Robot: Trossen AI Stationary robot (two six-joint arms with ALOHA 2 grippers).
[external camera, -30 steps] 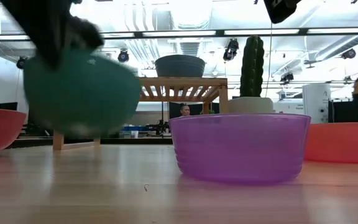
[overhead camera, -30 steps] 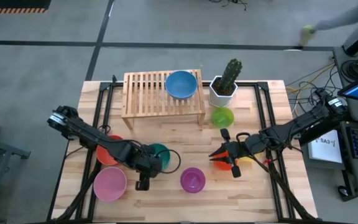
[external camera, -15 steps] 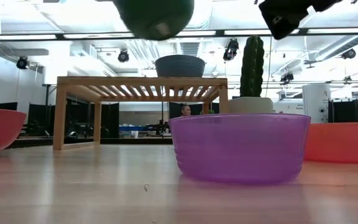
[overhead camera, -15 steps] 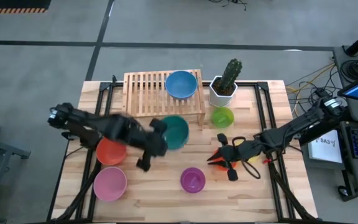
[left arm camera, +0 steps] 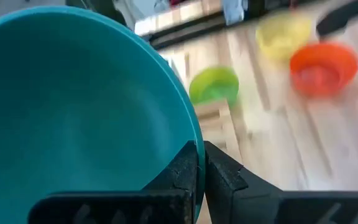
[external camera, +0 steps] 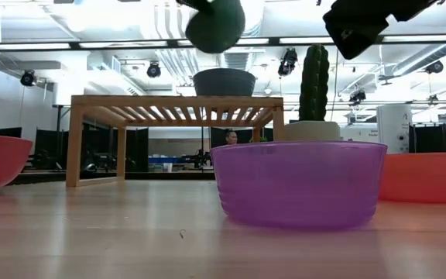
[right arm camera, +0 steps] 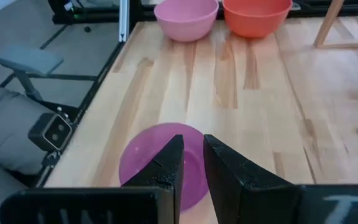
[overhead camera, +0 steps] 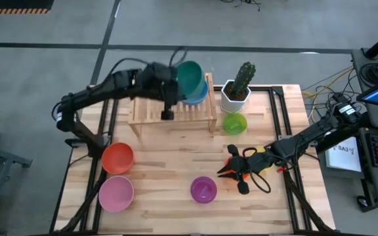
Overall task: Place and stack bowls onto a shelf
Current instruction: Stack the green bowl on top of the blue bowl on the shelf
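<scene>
My left gripper (overhead camera: 174, 84) is shut on the teal bowl (overhead camera: 190, 77) and holds it in the air over the blue bowl (overhead camera: 202, 97). The blue bowl stands on the right end of the slatted wooden shelf (overhead camera: 153, 98). In the low view the teal bowl (external camera: 215, 25) hangs above the blue bowl (external camera: 223, 81). My right gripper (overhead camera: 226, 172) hovers right of the purple bowl (overhead camera: 203, 189), empty, its fingers a narrow gap apart (right arm camera: 192, 140). On the table stand the red-orange (overhead camera: 117, 158), pink (overhead camera: 116, 193), lime green (overhead camera: 235, 122) and yellow (overhead camera: 262, 156) bowls. My left gripper pinches the teal bowl by its rim (left arm camera: 193, 148), one finger inside the bowl and one outside. The bowl is lifted clear of shelf and table. It is tilted, with its opening showing in the high view.
A cactus in a white pot (overhead camera: 238, 88) stands right beside the shelf's right end, with the lime green bowl just in front of it. An orange bowl (left arm camera: 323, 65) sits under my right arm beside the yellow one. A person (external camera: 229, 137) shows far behind the shelf.
My left gripper has carried the teal bowl up from the table's near-left area and toward the far edge; the bowl is now above the blue bowl on the shelf. My right gripper has sunk a little, with hardly any move sideways.
</scene>
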